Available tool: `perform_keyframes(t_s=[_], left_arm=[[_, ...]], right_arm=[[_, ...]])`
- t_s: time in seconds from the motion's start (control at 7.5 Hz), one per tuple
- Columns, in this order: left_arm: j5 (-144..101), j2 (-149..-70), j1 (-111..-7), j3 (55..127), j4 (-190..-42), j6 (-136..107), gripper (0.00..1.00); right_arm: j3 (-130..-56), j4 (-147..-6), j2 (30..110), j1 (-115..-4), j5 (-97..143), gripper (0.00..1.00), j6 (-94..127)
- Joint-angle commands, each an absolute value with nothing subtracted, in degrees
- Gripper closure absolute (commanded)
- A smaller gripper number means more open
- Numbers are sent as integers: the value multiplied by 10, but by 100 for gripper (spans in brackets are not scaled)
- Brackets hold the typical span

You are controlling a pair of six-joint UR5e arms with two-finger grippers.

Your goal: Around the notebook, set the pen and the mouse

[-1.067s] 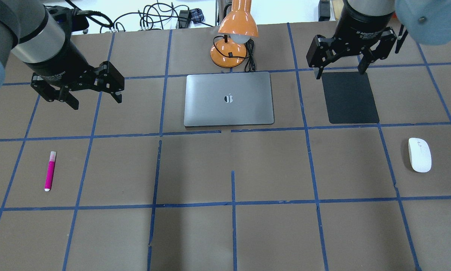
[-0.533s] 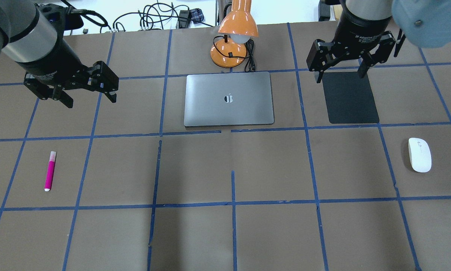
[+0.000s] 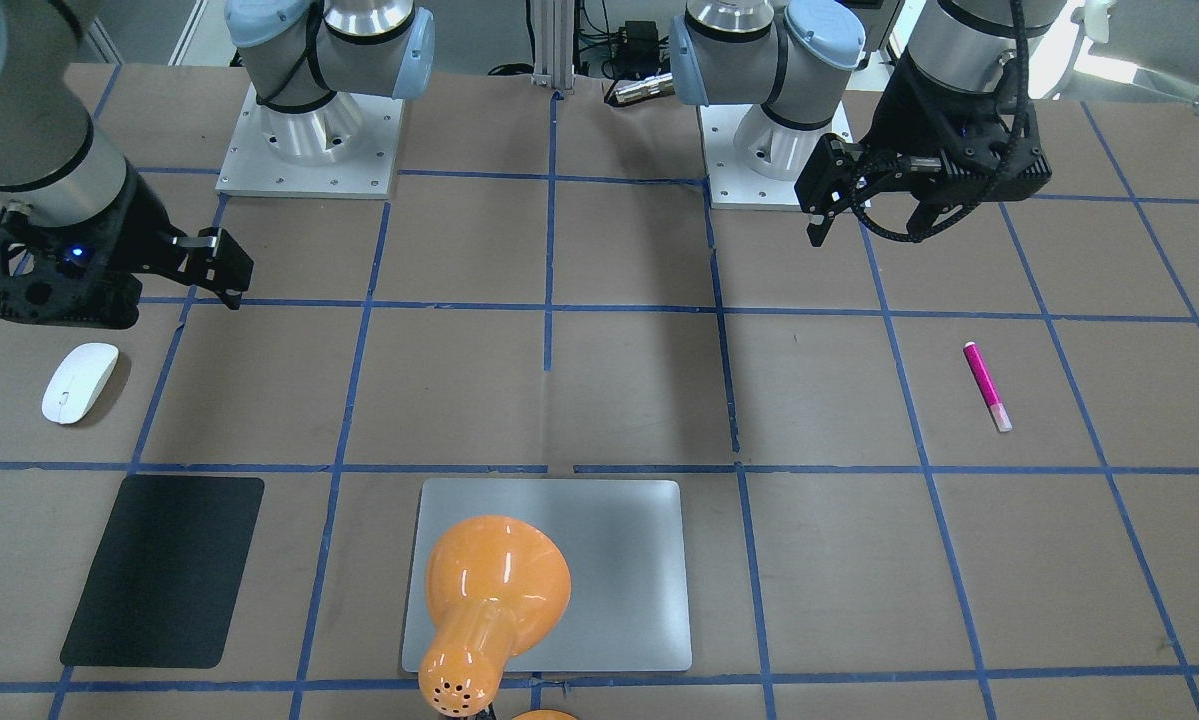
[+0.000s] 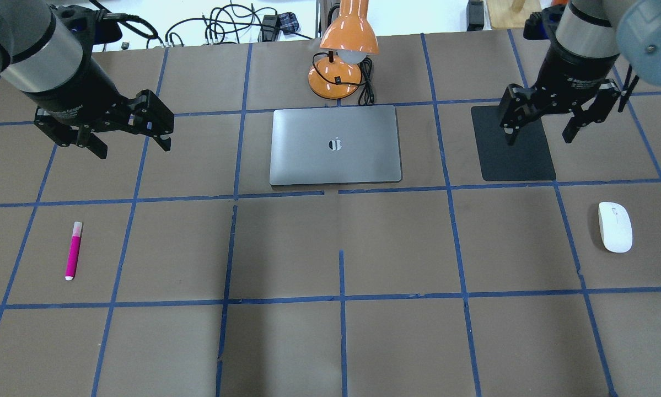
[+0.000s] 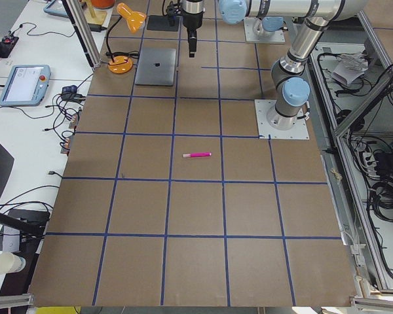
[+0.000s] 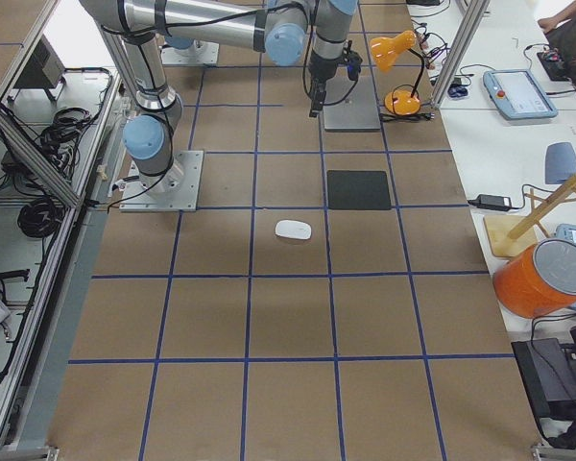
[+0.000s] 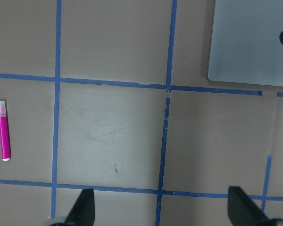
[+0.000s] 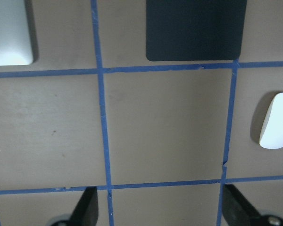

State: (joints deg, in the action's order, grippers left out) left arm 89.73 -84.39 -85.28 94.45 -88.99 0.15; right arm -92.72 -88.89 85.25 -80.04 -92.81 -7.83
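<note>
The left gripper (image 4: 134, 149) is hovering above the brown table (image 4: 286, 342), its two fingers spread wide with nothing between them. The pen (image 4: 73, 251) is lying flat on the table, to the outer left of this gripper, well apart from it. In the left wrist view it is showing at the far left edge, with its pale cap pointing away from the robot. The notebook (image 4: 336, 144) is resting closed to the right of the left gripper, about level with it in the overhead view. Only its near left corner is reaching into the upper right of the left wrist view.

The right gripper (image 4: 538, 139) is also hanging in the air, fingers parted wide and gripping nothing. In the overhead view it is overlapping the black pad (image 4: 515, 160), while in the right wrist view the pad is lying ahead of the fingers. The mouse (image 4: 615, 226) is sitting on the table to the right of this gripper and nearer the robot, apart from it and from the pad. The notebook is lying off to this gripper's left, beyond the pad. An orange lamp (image 4: 348, 33) is standing between the two grippers, farther from the robot, just past the notebook's far edge. Blue tape lines (image 4: 341, 300) are crossing the table beneath both grippers
</note>
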Motion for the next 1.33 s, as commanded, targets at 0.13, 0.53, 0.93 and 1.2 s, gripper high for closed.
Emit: perform_keyframes(t_s=[0.13, 0.53, 0.93, 1.2], left_arm=[[899, -852, -785, 965, -884, 54, 0], [899, -882, -604, 1094, -767, 130, 0], [907, -978, -497, 1192, -517, 298, 0], [907, -1031, -487, 1194, -473, 385, 0]], right_arm=[[-1040, -1030, 847, -656, -946, 0, -226], [-1195, -1269, 827, -555, -944, 0, -317], [-1201, -1317, 767, -537, -945, 0, -331], [-1201, -1331, 743, -523, -944, 0, -333]])
